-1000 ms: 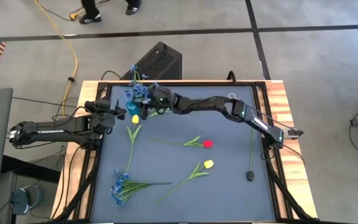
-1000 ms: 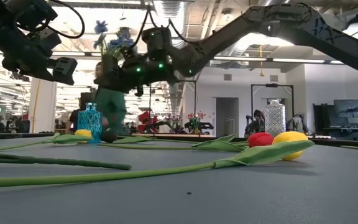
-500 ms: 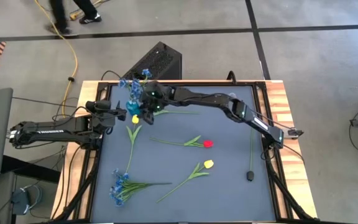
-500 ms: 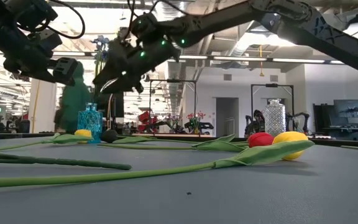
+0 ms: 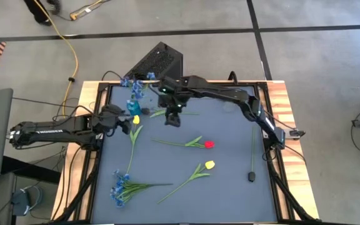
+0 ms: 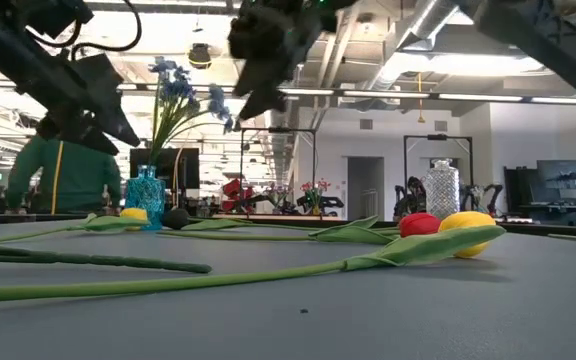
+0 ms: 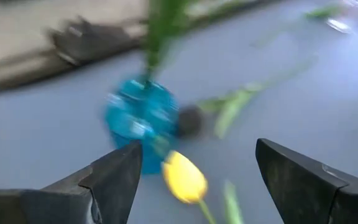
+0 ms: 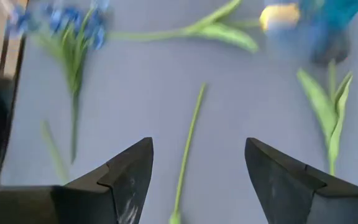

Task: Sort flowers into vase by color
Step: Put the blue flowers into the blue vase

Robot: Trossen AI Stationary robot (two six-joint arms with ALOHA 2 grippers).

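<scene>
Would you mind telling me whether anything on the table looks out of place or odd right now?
Nothing looks damaged or spilled. The blue vase stands upright with a blue flower bunch in it. A second blue bunch, two yellow tulips and a red tulip lie flat, unsorted. One small dark object sits near the table's right edge.

A small blue glass vase (image 5: 133, 106) is placed at the far left of the dark grey table mat (image 5: 230, 181), with a bunch of blue blossoms (image 5: 136, 81) standing in it. Beside it a yellow tulip (image 5: 135, 119) is laid. Mid-mat a red tulip (image 5: 209, 144) is laid, nearer another yellow tulip (image 5: 209, 165), and at the near left a second blue-blossom bunch (image 5: 120, 186).
</scene>
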